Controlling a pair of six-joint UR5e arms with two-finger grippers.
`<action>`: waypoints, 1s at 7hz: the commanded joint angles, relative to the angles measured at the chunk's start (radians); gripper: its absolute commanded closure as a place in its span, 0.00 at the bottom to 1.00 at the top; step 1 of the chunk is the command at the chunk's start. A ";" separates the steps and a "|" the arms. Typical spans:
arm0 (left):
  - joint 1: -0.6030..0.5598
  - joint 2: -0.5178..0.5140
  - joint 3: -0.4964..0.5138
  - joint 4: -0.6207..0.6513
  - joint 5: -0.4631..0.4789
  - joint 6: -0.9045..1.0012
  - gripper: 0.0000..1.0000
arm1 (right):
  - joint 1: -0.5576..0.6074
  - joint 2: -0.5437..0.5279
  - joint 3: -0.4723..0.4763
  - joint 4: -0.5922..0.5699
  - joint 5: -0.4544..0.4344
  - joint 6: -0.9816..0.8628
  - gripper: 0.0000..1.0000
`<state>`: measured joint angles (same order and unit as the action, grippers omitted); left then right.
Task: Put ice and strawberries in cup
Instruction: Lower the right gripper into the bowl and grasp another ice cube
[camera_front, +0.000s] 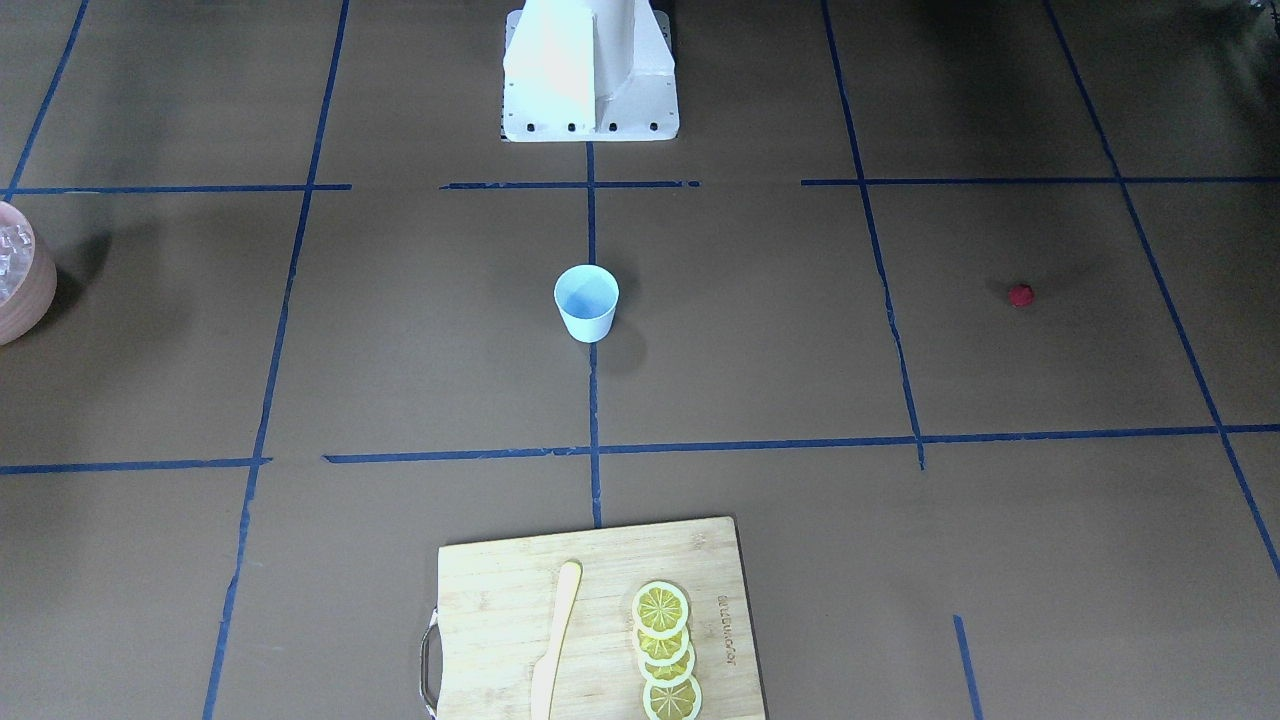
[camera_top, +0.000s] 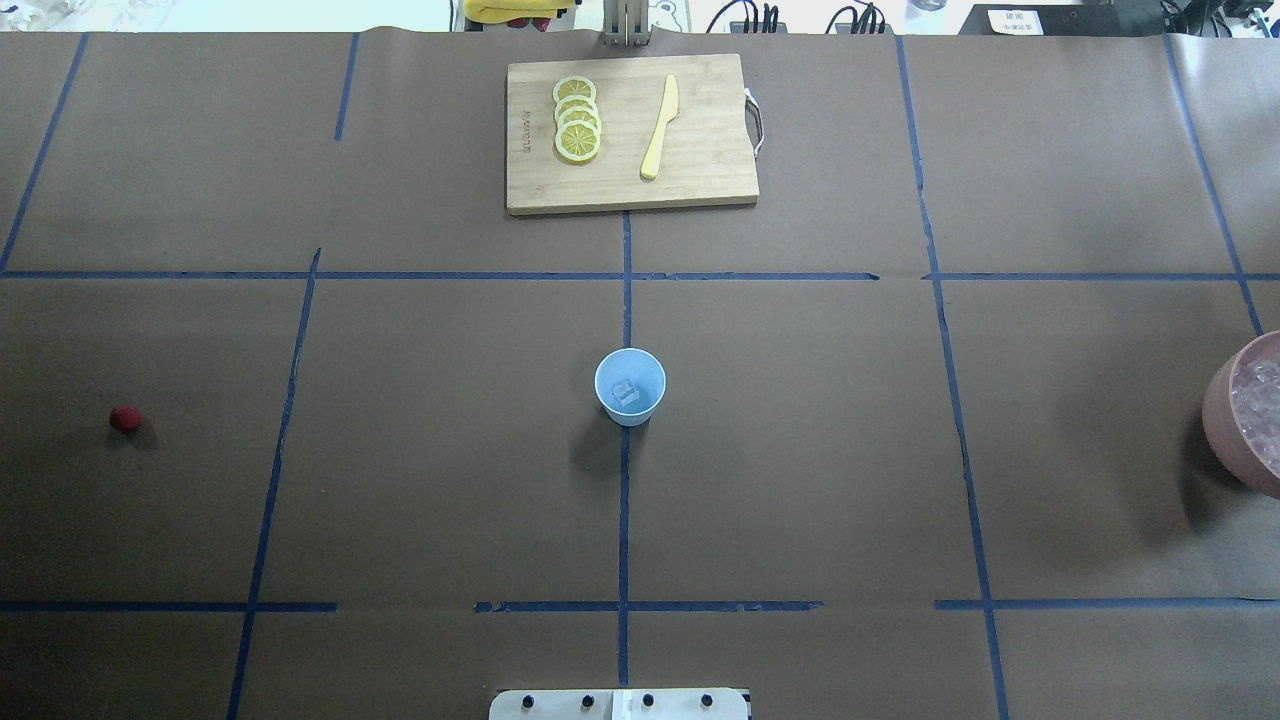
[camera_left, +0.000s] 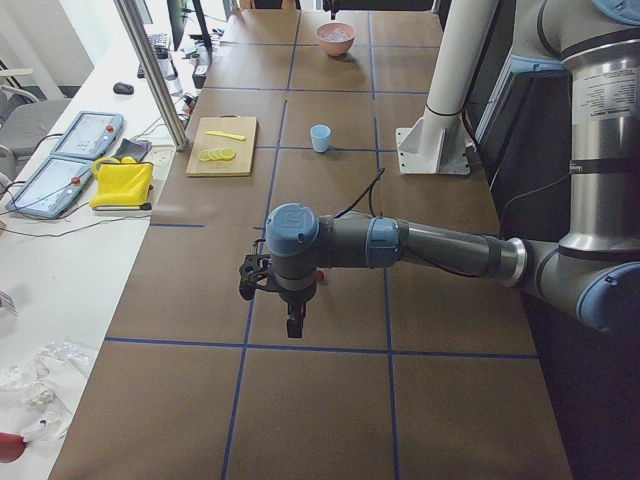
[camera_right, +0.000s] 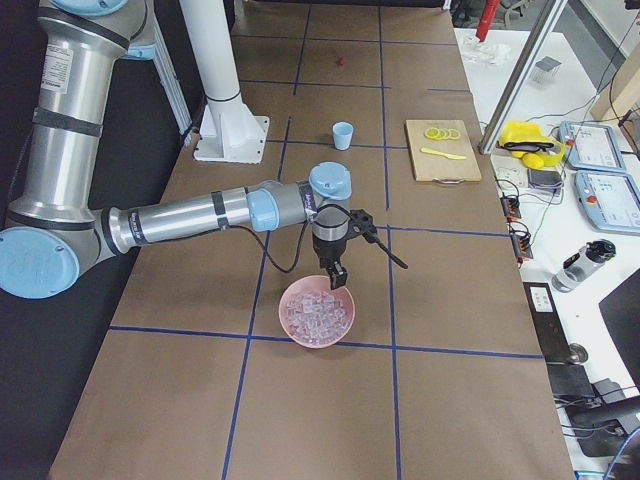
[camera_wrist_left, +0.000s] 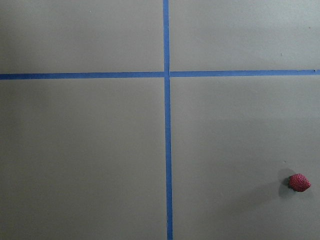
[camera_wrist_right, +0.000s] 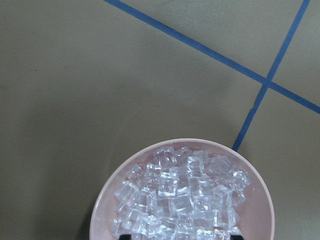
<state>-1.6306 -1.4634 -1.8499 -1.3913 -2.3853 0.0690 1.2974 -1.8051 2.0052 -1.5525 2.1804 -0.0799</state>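
Note:
The pale blue cup (camera_top: 630, 385) stands upright at the table's middle, with one clear ice cube (camera_top: 627, 392) in it. More ice (camera_wrist_right: 180, 200) fills the pink bowl (camera_right: 317, 345) on my right. The strawberry (camera_top: 124, 418), a tiny dark-red berry, lies alone on the table far to my left; it also shows in the left wrist view (camera_wrist_left: 299, 182). My left gripper (camera_left: 296, 325) hangs above the table close to the berry. My right gripper (camera_right: 337, 278) hangs over the ice in the bowl. It is open, but I cannot tell whether the left gripper is open or shut.
A wooden cutting board (camera_top: 700, 170) lies at the far side of the table, with lemon slices (camera_top: 577, 118) and a yellow knife (camera_top: 659, 128) on it. The robot's white base (camera_front: 590, 70) stands at the near edge. Blue tape lines cross the brown table.

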 joint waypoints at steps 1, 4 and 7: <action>0.000 0.000 0.000 0.000 0.000 0.000 0.00 | -0.001 0.000 -0.063 0.000 -0.010 -0.001 0.40; 0.000 -0.002 0.000 -0.006 -0.002 -0.038 0.00 | -0.007 0.003 -0.120 0.002 -0.010 0.000 0.40; 0.000 0.000 -0.008 -0.006 -0.003 -0.043 0.00 | -0.026 -0.002 -0.166 0.077 -0.027 -0.001 0.40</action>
<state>-1.6306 -1.4640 -1.8568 -1.3973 -2.3882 0.0278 1.2842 -1.8060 1.8642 -1.5073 2.1584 -0.0802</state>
